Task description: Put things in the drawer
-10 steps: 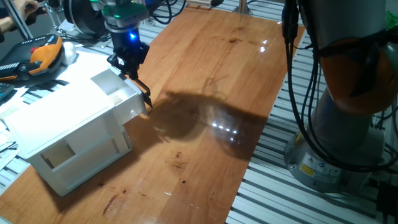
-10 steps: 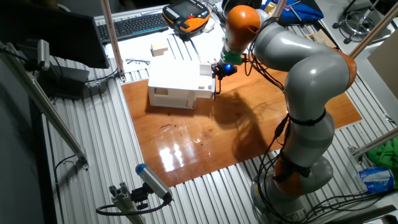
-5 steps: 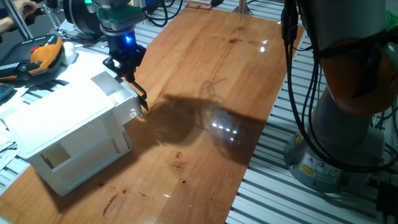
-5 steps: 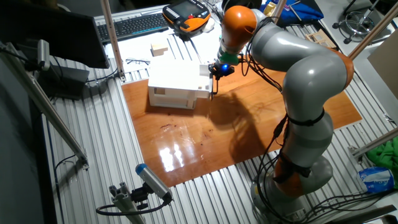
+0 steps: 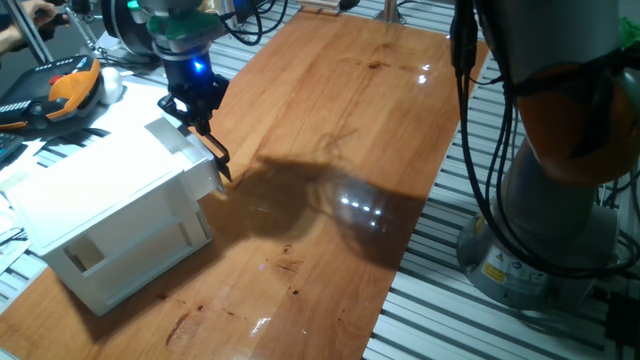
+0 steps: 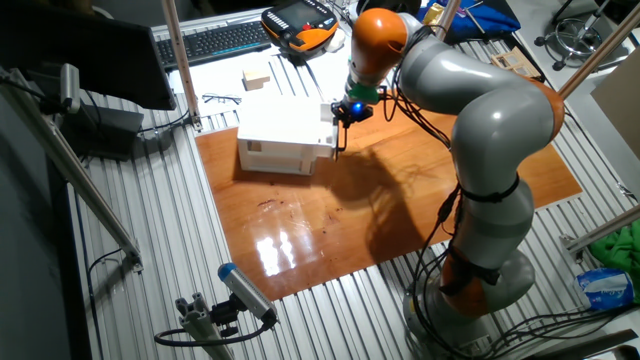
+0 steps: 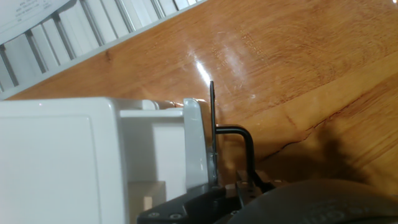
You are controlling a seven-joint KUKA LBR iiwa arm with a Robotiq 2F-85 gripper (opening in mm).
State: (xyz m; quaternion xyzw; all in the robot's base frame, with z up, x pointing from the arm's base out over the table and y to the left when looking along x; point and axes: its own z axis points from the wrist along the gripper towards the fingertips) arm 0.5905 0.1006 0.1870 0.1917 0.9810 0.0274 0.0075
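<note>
Chunky grey arm (image 6: 490,120) with orange joint bands, black cables running down its side, and a small black pincer (image 5: 212,150) with a blue light glowing above it.

Two fixed views overlook the table (image 5: 330,120); hand view sits close.

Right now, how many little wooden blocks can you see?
2: one cube inside the drawer, one block lying behind the cabinet. Others may be hidden.
</note>
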